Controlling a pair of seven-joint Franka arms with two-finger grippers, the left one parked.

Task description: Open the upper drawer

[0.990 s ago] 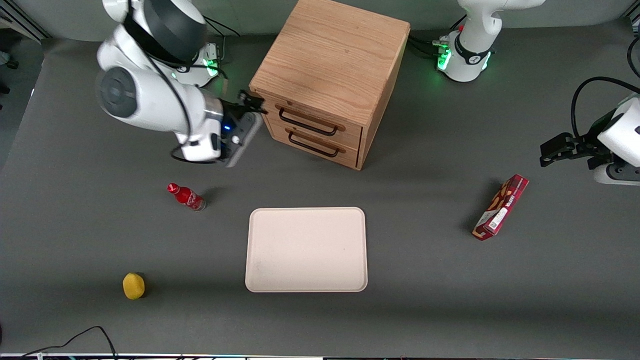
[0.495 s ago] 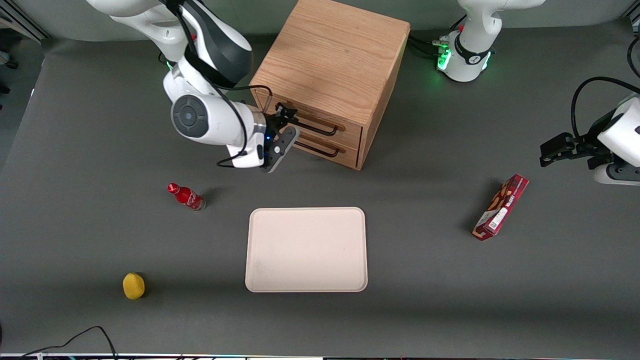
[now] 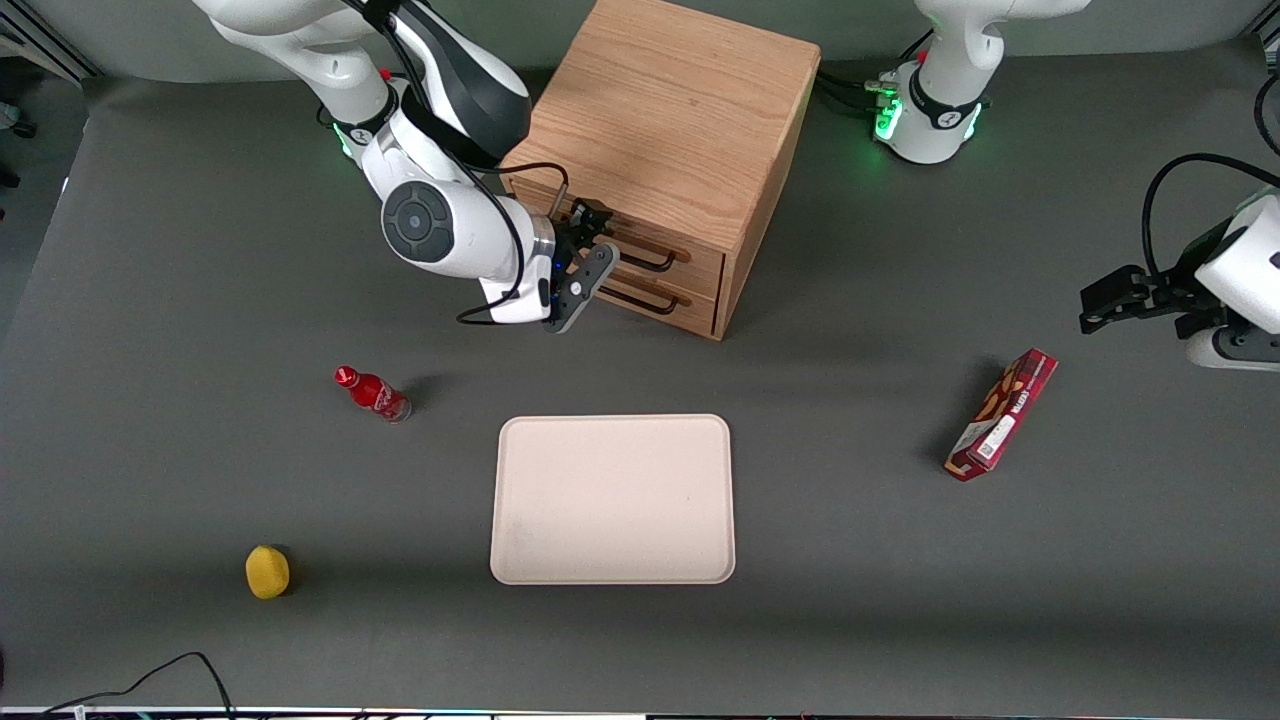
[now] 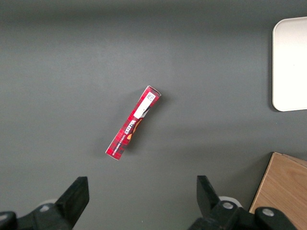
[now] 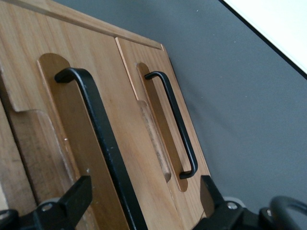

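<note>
The light oak cabinet stands at the back of the table with both drawers shut. The upper drawer has a thin black bar handle; the identical lower drawer sits below it. My right gripper is open in front of the upper drawer, at the handle's end nearer the working arm's base. In the right wrist view the gripper has one finger on each side of the upper handle without touching it. The lower drawer's handle shows beside it.
A cream tray lies nearer the front camera than the cabinet. A red bottle and a yellow object lie toward the working arm's end. A red box lies toward the parked arm's end and shows in the left wrist view.
The right arm has swung from the cabinet's corner to the front of the upper drawer, bringing the open gripper around the handle's end. The drawers have not moved.
</note>
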